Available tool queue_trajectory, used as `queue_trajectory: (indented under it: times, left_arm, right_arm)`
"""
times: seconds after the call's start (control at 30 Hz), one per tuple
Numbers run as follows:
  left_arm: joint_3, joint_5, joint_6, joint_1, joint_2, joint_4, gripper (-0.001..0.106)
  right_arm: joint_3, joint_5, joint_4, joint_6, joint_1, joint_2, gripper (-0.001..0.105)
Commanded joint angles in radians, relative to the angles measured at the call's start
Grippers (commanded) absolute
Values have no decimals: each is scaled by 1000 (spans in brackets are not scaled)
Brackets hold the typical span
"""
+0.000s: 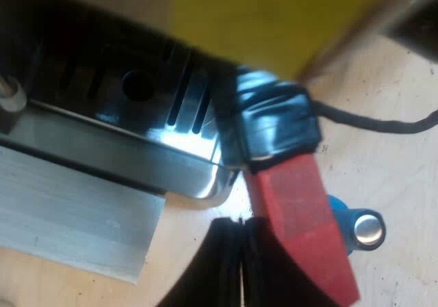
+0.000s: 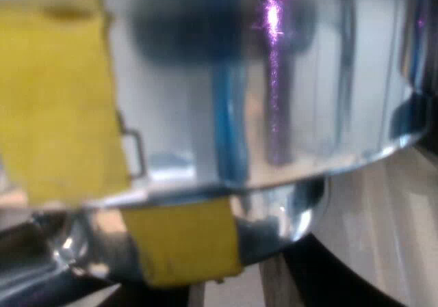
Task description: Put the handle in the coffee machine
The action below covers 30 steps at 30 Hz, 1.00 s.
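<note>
Crowding the espresso machine, your left pincer has its fingers drawn together with only a sliver between them, gripping nothing. The handle juts from the machine's front, its long axis slanting out toward that pincer. Its red end lies just beside the fingers, seemingly touching one. A blue tamper stands on the bench beyond. Your left arm looks the nearer for any sideways locking push. Your right pincer hugs a polished metal surface; open or closed, you cannot tell.
</note>
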Motion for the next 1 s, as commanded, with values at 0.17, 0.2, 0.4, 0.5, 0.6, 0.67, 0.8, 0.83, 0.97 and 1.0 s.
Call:
queue_trajectory:
  times: [0.17,0.2,0.4,0.5,0.6,0.67,0.8,0.83,0.97,1.0]
  left_arm:
    - [96,24,10,-4,-81,47,0]
    - [103,24,10,-4,-83,46,0]
    - [156,132,9,-4,-108,46,0]
    - [158,176,-4,-31,-124,46,0]
    - [170,176,-17,-81,-136,46,0]
    - [184,176,-21,-131,-145,46,0]
    - [205,176,-29,-202,-161,46,0]
    - [208,178,-41,-222,-167,44,0]
    - [208,193,-53,-237,-185,44,0]
    - [208,198,-53,-237,-187,44,0]
  right_arm:
    - [-17,-24,-52,2,3,-204,24]
    - [-17,-24,-52,2,3,-204,24]
    - [-17,-24,-52,2,3,-204,24]
    - [-17,-24,-52,2,3,-204,24]
    - [-17,-24,-52,2,3,-204,24]
    - [-17,-24,-52,2,3,-204,24]
    - [-17,-24,-52,2,3,-204,24]
    - [-17,-24,-52,2,3,-204,24]
    - [-17,-21,-52,-46,3,-208,24]
    - [-17,-21,-52,-45,3,-208,24]
